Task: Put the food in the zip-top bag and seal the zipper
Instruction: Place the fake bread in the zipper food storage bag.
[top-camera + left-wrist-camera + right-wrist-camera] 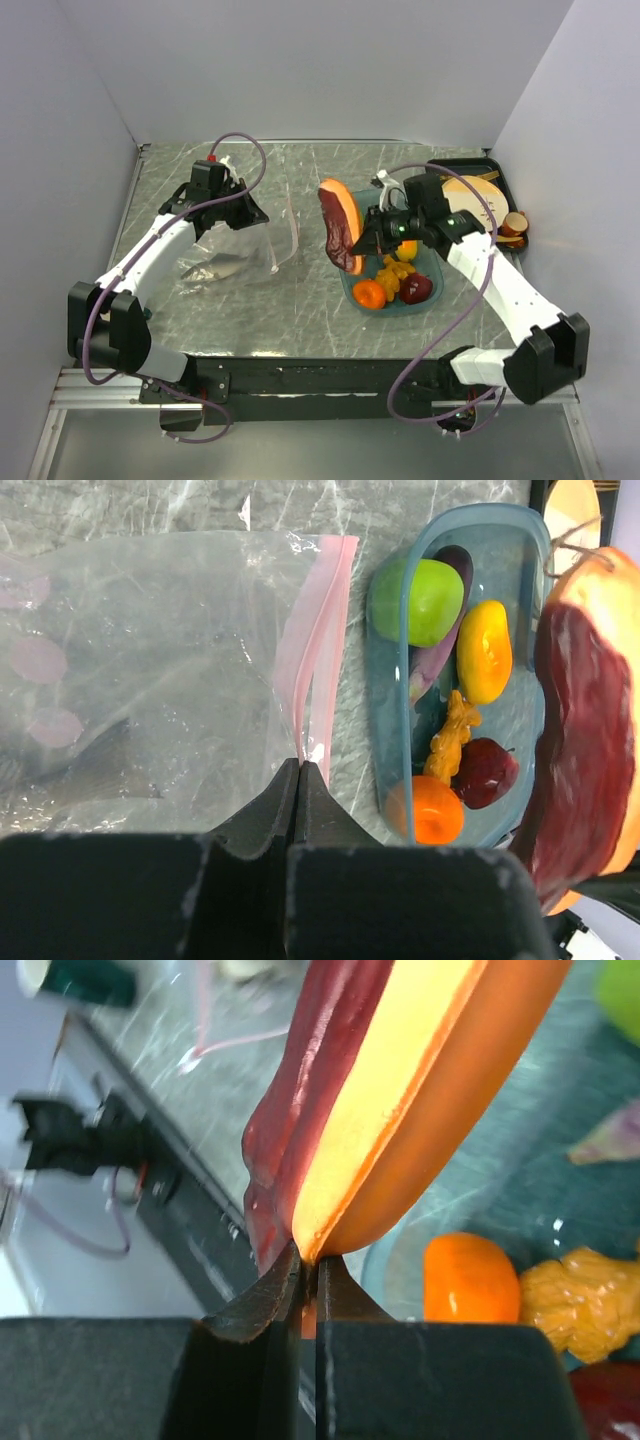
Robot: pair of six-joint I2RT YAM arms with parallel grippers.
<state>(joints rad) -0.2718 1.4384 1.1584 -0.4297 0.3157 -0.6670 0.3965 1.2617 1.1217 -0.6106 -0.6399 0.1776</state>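
Two robot arms share the job, and the step in hand looks like loading another piece of food. The zip-top bag (225,258) lies clear and crinkled on the left half of the table, with a grey fish showing inside. Its mouth faces right toward a teal tray (425,300). The left gripper (300,772) has its jaws pressed together on the bag's mouth edge, at one end of the pale pink zipper (318,640), whose two lips part slightly beyond the pinch. The right gripper (305,1260) is clamped on the lower edge of a large brown-red and orange fish slice (340,225), holding it upright in the air between tray and bag. Inside the tray rest a green lime (425,600), an orange (432,810), a dark red apple (485,770) and knobbly yellow bits (452,735). Next, the broad slice likely needs carrying left and sliding through the mouth, which probably must open wider first. The table (300,320) is grey, marbled and scratched. Plain pale walls (300,60) enclose it on three sides, and a black tray (497,170) sits at the far right
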